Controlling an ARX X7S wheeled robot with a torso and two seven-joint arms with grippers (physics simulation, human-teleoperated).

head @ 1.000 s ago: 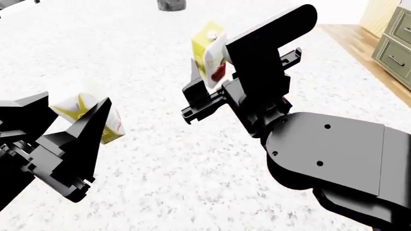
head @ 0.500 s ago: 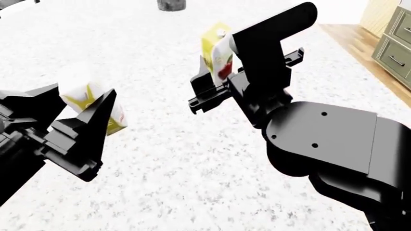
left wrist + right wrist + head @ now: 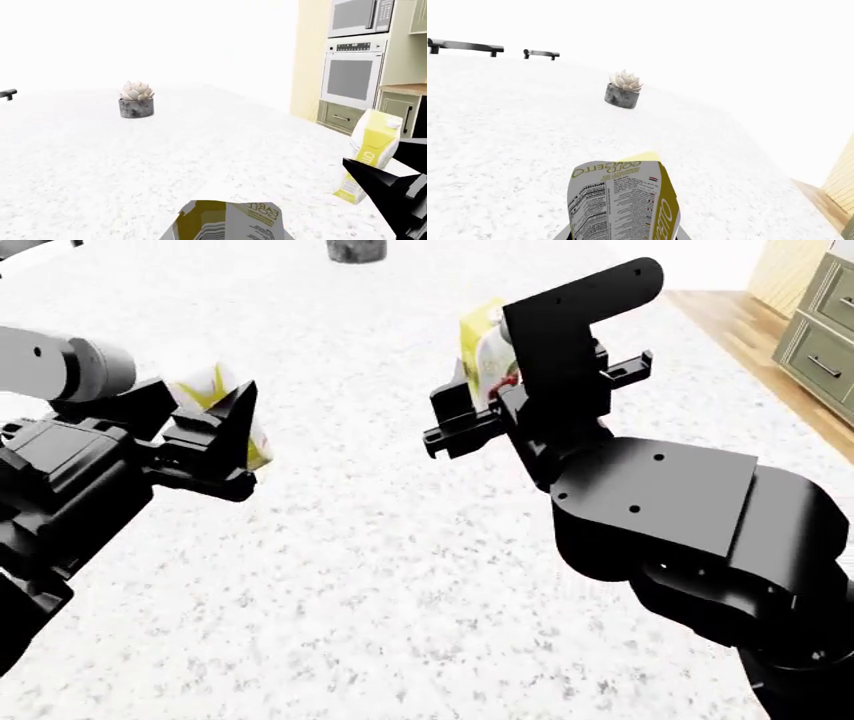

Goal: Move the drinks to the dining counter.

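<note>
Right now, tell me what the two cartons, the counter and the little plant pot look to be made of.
Left carton and right carton: printed paperboard with a slight sheen, judging by folded gable tops and label text.
Dining counter: white stone or composite, smooth, finely grey-speckled.
Plant pot: rough grey, likely concrete or stone; matte.

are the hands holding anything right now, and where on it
Each hand holds a juice carton. The left hand grips its carton low on the body; the right hand clamps its carton by the sides, gable top free.
</note>
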